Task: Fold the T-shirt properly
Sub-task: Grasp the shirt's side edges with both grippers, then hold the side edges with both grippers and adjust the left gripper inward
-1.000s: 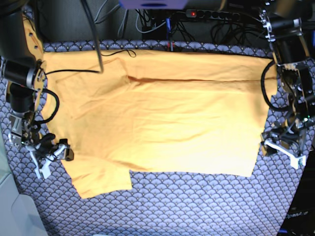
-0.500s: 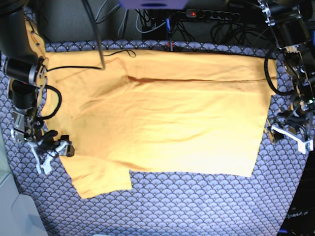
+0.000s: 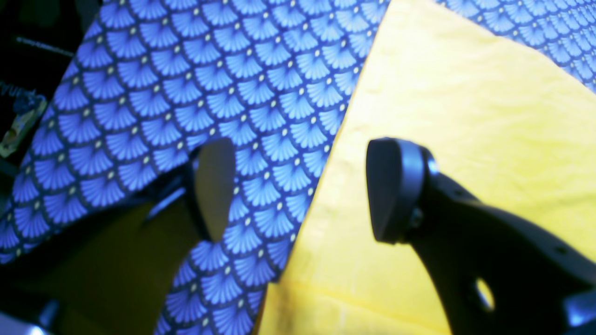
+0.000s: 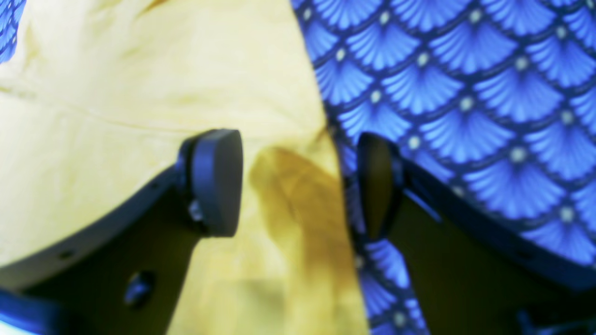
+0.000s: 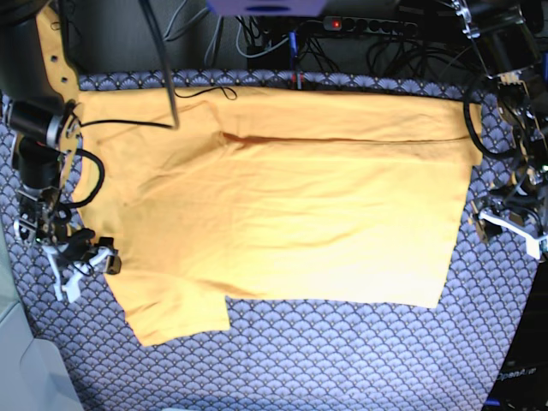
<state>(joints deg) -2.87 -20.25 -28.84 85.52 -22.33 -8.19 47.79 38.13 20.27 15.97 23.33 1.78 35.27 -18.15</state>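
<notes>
I see the plain yellow-orange short-sleeved cotton T-shirt (image 5: 282,205) lying on the blue fan-patterned cloth (image 5: 342,360) with one side already folded in, its long axis running between my two pincers, the sleeves toward the right gripper (image 5: 81,265) and the hem toward the left gripper (image 5: 512,224). Both pincers stand released, grasping nothing. Each straddles a shirt edge: one finger (image 4: 216,181) over fabric, the other over cloth. Whether the fingertips touch the shirt I cannot tell; the right wrist view is blurred.

T-shirt (image 5: 291,214) matt cotton cloth; tablecloth (image 5: 342,360) patterned fabric.
</notes>
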